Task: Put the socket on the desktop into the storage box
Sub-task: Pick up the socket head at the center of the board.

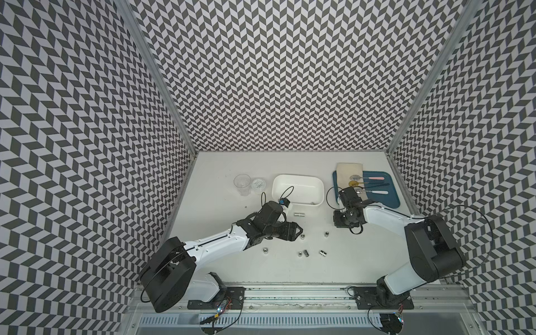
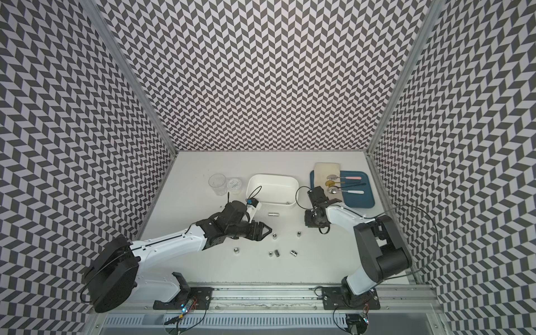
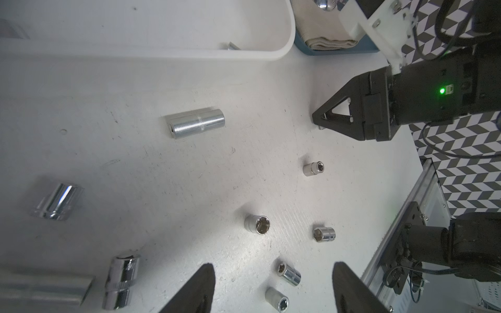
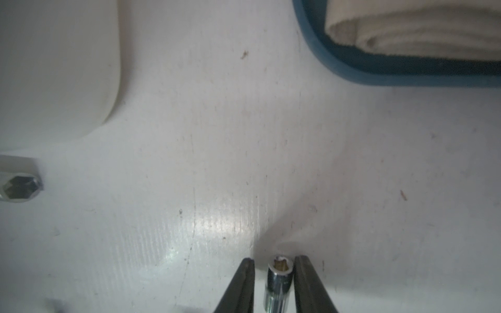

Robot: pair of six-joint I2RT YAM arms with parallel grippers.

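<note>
Socket (image 4: 279,281) on desktop (image 4: 271,135), between tips of right claw (image 4: 273,264): narrow gap on one side, not yet clamped. Squeeze square across the barrel, then lift straight up. Storage box (image 1: 293,185) just far-left, blue tray (image 1: 388,200) just far-right: narrow lane. Left claw (image 3: 273,265) wide apart, empty, off left.

Scattered sockets (image 3: 257,224) on desktop (image 3: 162,176)
</note>
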